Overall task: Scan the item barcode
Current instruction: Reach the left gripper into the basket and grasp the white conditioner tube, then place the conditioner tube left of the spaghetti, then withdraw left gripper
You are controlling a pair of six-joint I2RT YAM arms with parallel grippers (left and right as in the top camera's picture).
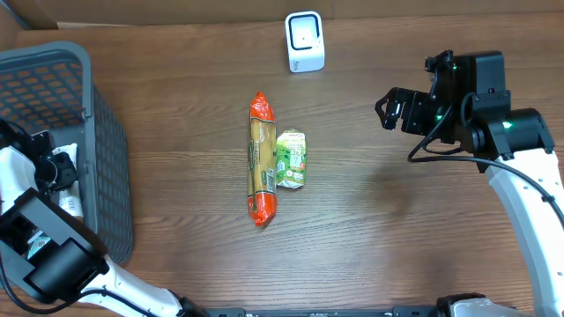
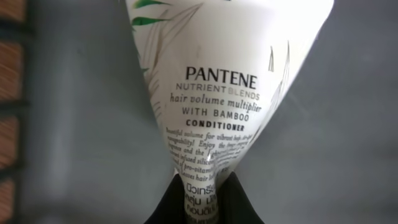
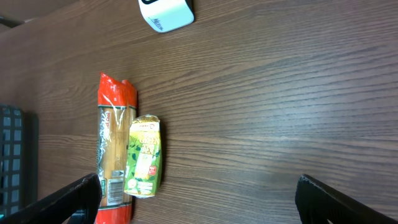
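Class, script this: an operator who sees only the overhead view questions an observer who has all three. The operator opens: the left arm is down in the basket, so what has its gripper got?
Observer: The left gripper is shut on the end of a white tube; the print reads Pantene conditioner with bamboo.
Operator: Any barcode showing on it?
Observer: None in the left wrist view; only the printed front faces that camera.
Operator: And the other arm?
Observer: Its wrist view shows the right gripper open and holding nothing, with two packs on the table well below its fingers.
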